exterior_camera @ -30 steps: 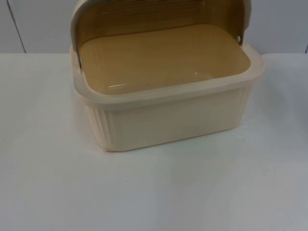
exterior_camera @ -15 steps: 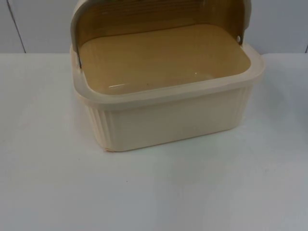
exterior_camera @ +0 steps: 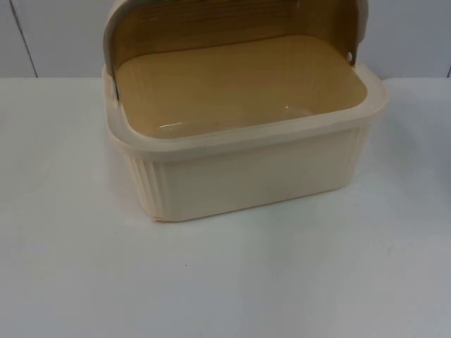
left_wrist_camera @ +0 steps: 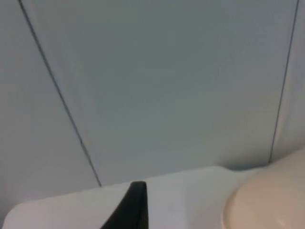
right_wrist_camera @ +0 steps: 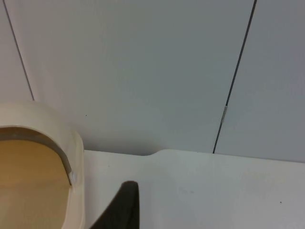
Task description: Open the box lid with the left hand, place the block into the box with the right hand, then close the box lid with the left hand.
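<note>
A cream box (exterior_camera: 246,179) with ribbed walls stands at the back middle of the table in the top view. Its solid cream lid (exterior_camera: 211,24) is rolled up and back, so the box is open, and its tan floor shows bare. My left gripper (left_wrist_camera: 133,210) is off to the box's left, facing the wall, with a rounded cream part of the box (left_wrist_camera: 267,200) beside it. My right gripper (right_wrist_camera: 125,205) is off to the box's right, close to the lid's cream end (right_wrist_camera: 43,124) and its grey-edged brown inside (right_wrist_camera: 28,181).
The white table (exterior_camera: 225,282) stretches in front of the box and on both of its sides. Right behind the box rises the grey partition wall (exterior_camera: 56,35), which both wrist views face at close range.
</note>
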